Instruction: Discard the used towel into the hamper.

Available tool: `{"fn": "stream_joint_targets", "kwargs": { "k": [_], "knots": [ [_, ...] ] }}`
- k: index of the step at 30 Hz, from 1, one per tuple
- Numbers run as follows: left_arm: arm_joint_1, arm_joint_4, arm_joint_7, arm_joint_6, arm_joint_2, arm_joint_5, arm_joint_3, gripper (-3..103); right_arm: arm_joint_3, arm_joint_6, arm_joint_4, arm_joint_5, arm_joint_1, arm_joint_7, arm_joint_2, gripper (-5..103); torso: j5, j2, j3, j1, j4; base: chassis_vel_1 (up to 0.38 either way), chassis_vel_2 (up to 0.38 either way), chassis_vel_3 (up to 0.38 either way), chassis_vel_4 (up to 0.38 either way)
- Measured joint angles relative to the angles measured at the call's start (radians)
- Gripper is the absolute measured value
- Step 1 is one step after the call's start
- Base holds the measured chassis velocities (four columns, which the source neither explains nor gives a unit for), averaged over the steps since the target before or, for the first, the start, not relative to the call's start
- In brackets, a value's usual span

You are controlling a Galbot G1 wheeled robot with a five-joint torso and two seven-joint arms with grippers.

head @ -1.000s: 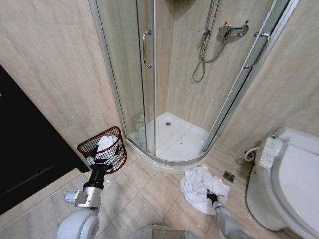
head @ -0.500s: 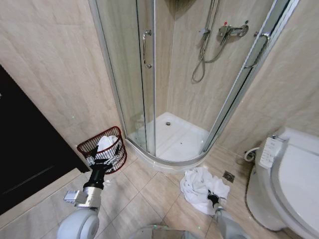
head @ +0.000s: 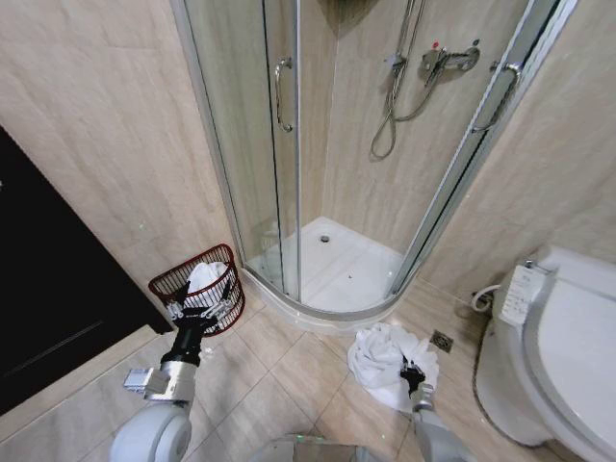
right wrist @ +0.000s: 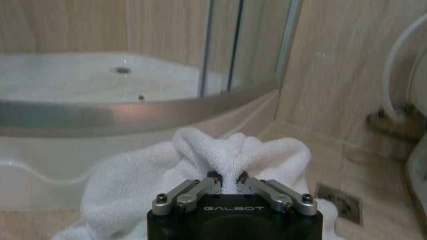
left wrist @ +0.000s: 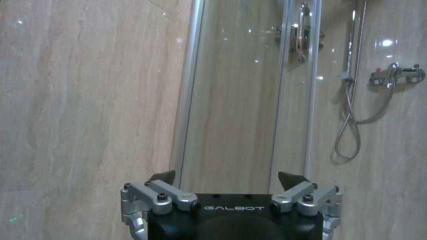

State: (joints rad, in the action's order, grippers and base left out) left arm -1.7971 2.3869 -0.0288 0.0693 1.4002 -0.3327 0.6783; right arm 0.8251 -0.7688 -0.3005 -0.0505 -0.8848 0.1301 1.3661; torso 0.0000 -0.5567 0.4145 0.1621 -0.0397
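text: "GALBOT" | on: left hand [left wrist: 230, 186] housing | also: right hand [right wrist: 225, 181] housing

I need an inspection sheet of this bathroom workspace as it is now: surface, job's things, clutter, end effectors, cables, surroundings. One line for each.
Surface: beige tiled floor with a floor drain.
Job's things: white towel crumpled on the floor by the shower tray; hamper against the wall, white cloth already inside.
Clutter: nothing seen.
End effectors: right end effector shut on a fold of the towel; left end effector open, empty, beside the hamper.
Cables: white hose by the toilet.
Surroundings: glass shower cabin, toilet, dark door.
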Motion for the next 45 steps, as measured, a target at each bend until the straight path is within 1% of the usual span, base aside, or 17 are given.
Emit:
{"fn": "stream_joint_targets", "kwargs": {
  "k": [3, 5, 7, 8, 10, 12, 20, 23, 24, 27, 28, 30, 31, 33, 35, 39, 45],
  "knots": [
    [0.0, 0.0, 0.0, 0.0, 0.0, 0.0, 0.0, 100, 0.002, -0.053, -0.001, -0.005, -0.002, -0.004, 0.006, 8, 0.0, 0.0, 0.0, 0.0, -0.0002, 0.0, 0.0, 0.0, 0.0],
    [0.0, 0.0, 0.0, 0.0, 0.0, 0.0, 0.0, 100, 0.003, -0.053, -0.009, -0.029, -0.006, -0.035, 0.007, 8, 0.0004, 0.0, 0.0, 0.0, -0.0003, 0.0, 0.0, 0.0, 0.0],
    [0.0, 0.0, 0.0, 0.0, 0.0, 0.0, 0.0, 100, 0.002, -0.053, -0.033, -0.103, -0.017, -0.131, 0.007, 8, -0.0003, 0.0, 0.0, 0.0, 0.0, 0.0, 0.0, 0.0, 0.0],
    [0.0, 0.0, 0.0, 0.0, 0.0, 0.0, 0.0, 100, 0.002, -0.053, -0.033, -0.103, -0.017, -0.131, 0.007, 8, -0.0003, 0.0, 0.0, 0.0, 0.0, 0.0, 0.0, 0.0, 0.0],
    [0.0, 0.0, 0.0, 0.0, 0.0, 0.0, 0.0, 100, 0.006, -0.053, -0.064, -0.118, -0.031, -0.183, 0.013, 8, 0.0, 0.0, 0.0, 0.0, -0.0001, 0.0, 0.0, 0.0, 0.0],
    [0.0, 0.0, 0.0, 0.0, 0.0, 0.0, 0.0, 100, 0.008, -0.053, -0.09, -0.104, -0.045, -0.184, 0.017, 8, 0.0003, 0.0, 0.0, 0.0, -0.0003, 0.0, 0.0, 0.0, 0.0],
    [0.0, 0.0, 0.0, 0.0, 0.0, 0.0, 0.0, 100, 0.016, -0.054, -0.31, -0.038, -0.154, -0.148, 0.043, 8, 0.0, 0.0, 0.0, 0.0, -0.0001, 0.0, 0.0, 0.0, 0.0],
    [0.0, 0.0, 0.0, 0.0, 0.0, 0.0, 0.0, 100, 0.018, -0.054, -0.467, 0.03, -0.231, -0.075, 0.043, 8, -0.0001, 0.0, 0.0, 0.0, -0.0002, 0.0, 0.0, 0.0, 0.0],
    [0.0, 0.0, 0.0, 0.0, 0.0, 0.0, 0.0, 100, 0.018, -0.054, -0.467, 0.03, -0.231, -0.075, 0.043, 8, -0.0001, 0.0, 0.0, 0.0, -0.0002, 0.0, 0.0, 0.0, 0.0],
    [0.0, 0.0, 0.0, 0.0, 0.0, 0.0, 0.0, 100, 0.017, -0.041, -0.657, 0.109, -0.332, -0.014, 0.043, 8, 0.0003, 0.0, 0.0, 0.0, 0.0002, 0.0, 0.0, 0.0, 0.0],
    [0.0, 0.0, 0.0, 0.0, 0.0, 0.0, 0.0, 100, 0.017, -0.041, -0.657, 0.109, -0.332, -0.014, 0.043, 8, 0.0003, 0.0, 0.0, 0.0, 0.0002, 0.0, 0.0, 0.0, 0.0],
    [0.0, 0.0, 0.0, 0.0, 0.0, 0.0, 0.0, 100, 0.014, 0.019, -0.807, 0.183, -0.408, 0.021, 0.044, 8, -0.0004, 0.0, 0.0, 0.0, 0.0002, 0.0, 0.0, 0.0, 0.0],
    [0.0, 0.0, 0.0, 0.0, 0.0, 0.0, 0.0, 100, 0.014, 0.019, -0.807, 0.183, -0.408, 0.021, 0.044, 8, -0.0004, 0.0, 0.0, 0.0, 0.0002, 0.0, 0.0, 0.0, 0.0],
    [0.0, 0.0, 0.0, 0.0, 0.0, 0.0, 0.0, 100, 0.013, 0.066, -0.929, 0.229, -0.468, 0.037, 0.046, 8, 0.0001, 0.0, 0.0, 0.0, -0.0001, 0.0, 0.0, 0.0, 0.0],
    [0.0, 0.0, 0.0, 0.0, 0.0, 0.0, 0.0, 100, 0.013, 0.079, -0.963, 0.237, -0.485, 0.038, 0.046, 8, 0.0, 0.0, 0.0, 0.0, -0.0001, 0.0, 0.0, 0.0, 0.0],
    [0.0, 0.0, 0.0, 0.0, 0.0, 0.0, 0.0, 100, 0.018, 0.145, -1.14, 0.263, -0.562, 0.038, 0.047, 8, 0.0, 0.0, 0.0, 0.0, 0.0, 0.0, 0.0, 0.0, 0.0],
    [0.0, 0.0, 0.0, 0.0, 0.0, 0.0, 0.0, 100, 0.025, 0.181, -1.289, 0.283, -0.609, 0.042, 0.047, 8, 0.0, 0.0, 0.0, 0.0, -0.0002, 0.0, 0.0, 0.0, 0.0]
  ]
}}
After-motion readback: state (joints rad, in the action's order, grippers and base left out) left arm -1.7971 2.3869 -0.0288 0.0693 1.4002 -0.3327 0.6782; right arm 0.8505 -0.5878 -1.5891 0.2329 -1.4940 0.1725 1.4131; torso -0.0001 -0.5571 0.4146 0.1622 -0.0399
